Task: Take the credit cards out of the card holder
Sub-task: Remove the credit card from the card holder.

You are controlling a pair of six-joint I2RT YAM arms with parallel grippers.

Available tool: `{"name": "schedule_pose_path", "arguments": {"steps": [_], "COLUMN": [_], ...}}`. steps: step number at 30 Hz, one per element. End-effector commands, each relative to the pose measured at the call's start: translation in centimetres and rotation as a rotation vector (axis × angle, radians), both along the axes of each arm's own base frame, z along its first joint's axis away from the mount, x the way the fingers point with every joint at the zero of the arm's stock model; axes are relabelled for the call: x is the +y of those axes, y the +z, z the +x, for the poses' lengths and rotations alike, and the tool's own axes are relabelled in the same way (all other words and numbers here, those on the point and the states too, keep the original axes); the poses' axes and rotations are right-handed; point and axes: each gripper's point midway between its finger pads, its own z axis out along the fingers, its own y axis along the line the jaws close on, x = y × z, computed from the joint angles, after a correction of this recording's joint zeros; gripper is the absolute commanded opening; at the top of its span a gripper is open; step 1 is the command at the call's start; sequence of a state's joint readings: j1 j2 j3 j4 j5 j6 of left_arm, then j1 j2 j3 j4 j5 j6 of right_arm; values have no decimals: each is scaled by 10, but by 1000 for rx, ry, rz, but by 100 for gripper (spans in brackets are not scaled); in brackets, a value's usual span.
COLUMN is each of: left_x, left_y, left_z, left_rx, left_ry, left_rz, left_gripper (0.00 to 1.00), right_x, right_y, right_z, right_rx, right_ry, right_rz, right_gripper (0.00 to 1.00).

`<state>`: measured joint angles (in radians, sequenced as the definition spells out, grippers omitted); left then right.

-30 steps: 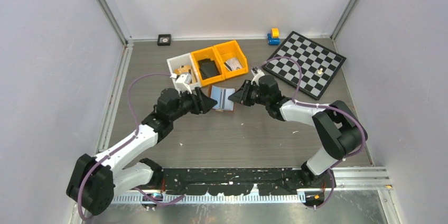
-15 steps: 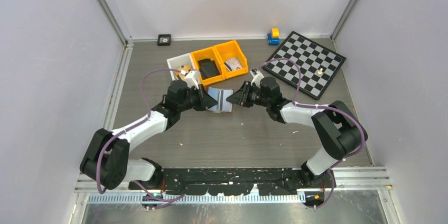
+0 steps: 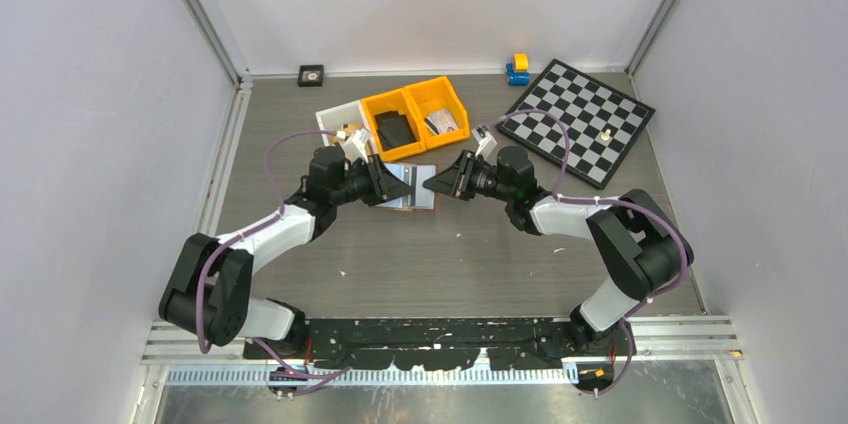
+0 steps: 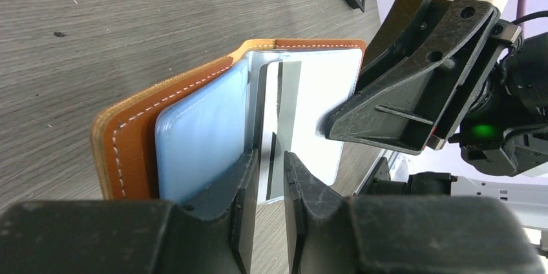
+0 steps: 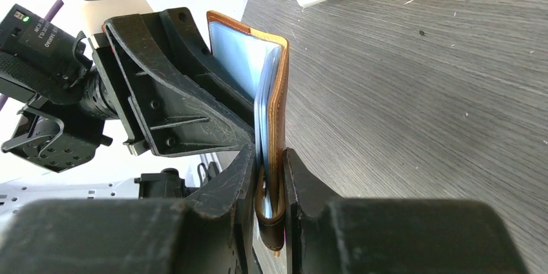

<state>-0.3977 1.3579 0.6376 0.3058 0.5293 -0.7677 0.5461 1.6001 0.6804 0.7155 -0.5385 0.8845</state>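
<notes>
The reddish-brown card holder stands open on its edge between my two grippers, pale blue inside. My right gripper is shut on its right flap; the right wrist view shows the leather pinched between the fingers. My left gripper reaches into the open holder. Its jaws stand a narrow gap apart, with the end of a whitish-grey credit card in that gap. A white card sits behind it. The right gripper shows just beyond.
Behind the holder stand a white bin and two orange bins, one holding a black wallet-like object. A chessboard lies at the back right, with a blue and yellow toy beside it. A small black object sits by the back wall.
My left arm has swung forward and its gripper has moved into the open holder. The right gripper has shifted a little left with the flap, and the holder now stands more upright.
</notes>
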Motion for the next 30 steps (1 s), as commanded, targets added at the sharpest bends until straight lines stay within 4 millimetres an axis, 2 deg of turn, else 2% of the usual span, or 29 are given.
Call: {"name": "schedule_pose_path", "arguments": {"steps": [1, 6, 10, 12, 15, 17, 22, 25, 27, 30], "left_x": [-6, -2, -10, -10, -8, -8, -12, -13, -14, -17], "left_y": [6, 5, 19, 28, 39, 40, 43, 34, 29, 32], "left_z": [2, 5, 1, 0, -1, -2, -4, -2, -1, -2], "left_rx": [5, 26, 8, -9, -28, -29, -19, 23, 40, 47], "left_ry": [-33, -24, -83, -103, -115, -116, -158, -156, -162, -186], "left_rz": [-36, -63, -161, -211, -258, -261, -293, -272, -268, -301], "left_gripper": [24, 26, 16, 15, 19, 23, 26, 26, 24, 10], "right_x": [13, 14, 14, 13, 10, 9, 10, 10, 10, 9], "right_y": [43, 43, 45, 46, 51, 56, 61, 64, 68, 74], "right_z": [-8, -10, -10, -10, -9, -9, -12, -13, -15, -18], "right_rx": [-94, -90, -91, -91, -89, -89, -83, -90, -96, -106], "right_ry": [90, 100, 104, 103, 108, 116, 148, 160, 173, 189], "right_rz": [150, 161, 169, 173, 209, 237, 264, 275, 291, 317], "right_gripper": [0, 1, 1, 1, 1, 0, 1, 0, 0, 0]}}
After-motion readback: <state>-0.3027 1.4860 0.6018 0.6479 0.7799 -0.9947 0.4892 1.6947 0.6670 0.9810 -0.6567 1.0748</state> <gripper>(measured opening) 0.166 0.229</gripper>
